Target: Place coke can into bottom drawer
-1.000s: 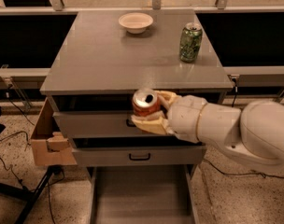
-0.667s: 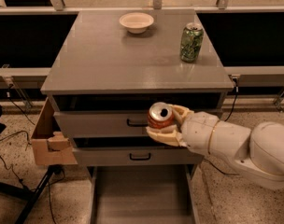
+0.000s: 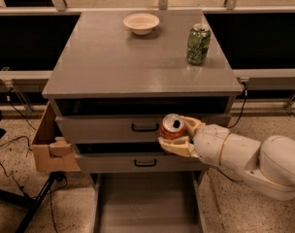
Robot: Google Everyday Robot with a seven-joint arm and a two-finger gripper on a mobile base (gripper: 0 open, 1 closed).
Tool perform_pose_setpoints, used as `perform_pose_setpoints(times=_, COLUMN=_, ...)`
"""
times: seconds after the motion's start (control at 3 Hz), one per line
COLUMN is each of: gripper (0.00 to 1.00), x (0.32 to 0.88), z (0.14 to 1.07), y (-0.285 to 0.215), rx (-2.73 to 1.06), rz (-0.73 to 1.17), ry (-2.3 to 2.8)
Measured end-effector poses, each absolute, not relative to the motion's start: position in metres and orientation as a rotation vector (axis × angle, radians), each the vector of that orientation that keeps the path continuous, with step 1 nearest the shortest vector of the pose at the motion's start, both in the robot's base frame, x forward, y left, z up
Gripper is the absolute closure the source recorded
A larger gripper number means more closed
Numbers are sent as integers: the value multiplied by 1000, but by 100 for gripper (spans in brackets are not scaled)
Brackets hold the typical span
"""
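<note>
One coke can (image 3: 173, 125), clamped in gripper (image 3: 178, 134) at mid-frame, base hidden by lower finger. Bottom drawer (image 3: 147, 205) open beneath, front end cut off at lower edge.

A small white round bowl (image 3: 141, 22) sits near the grey worktop's (image 3: 113, 67) back edge. A green metal can (image 3: 198, 44) stands upright by its right edge.

You see the top and upper side of the coke can (image 3: 172, 124); the gripper (image 3: 180, 136), just off centre toward 4 o'clock, clasps it and hides its lower body. The bottom drawer (image 3: 147, 203) is cut off at 6 o'clock, the arm (image 3: 269, 164) at 4 o'clock.
</note>
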State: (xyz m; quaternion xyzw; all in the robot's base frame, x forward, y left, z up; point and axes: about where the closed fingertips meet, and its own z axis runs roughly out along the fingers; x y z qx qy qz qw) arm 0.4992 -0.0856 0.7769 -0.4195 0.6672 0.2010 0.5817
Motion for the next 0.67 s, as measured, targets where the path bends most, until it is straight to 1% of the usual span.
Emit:
perform_pose_setpoints(times=0.33, gripper=100, x=500, z=761, y=-77, rx=-975, rz=497, ry=1573)
perform_pose_setpoints(times=0.67, gripper=100, x=487, z=683, y=-70, rx=-919, rz=577, ry=1637)
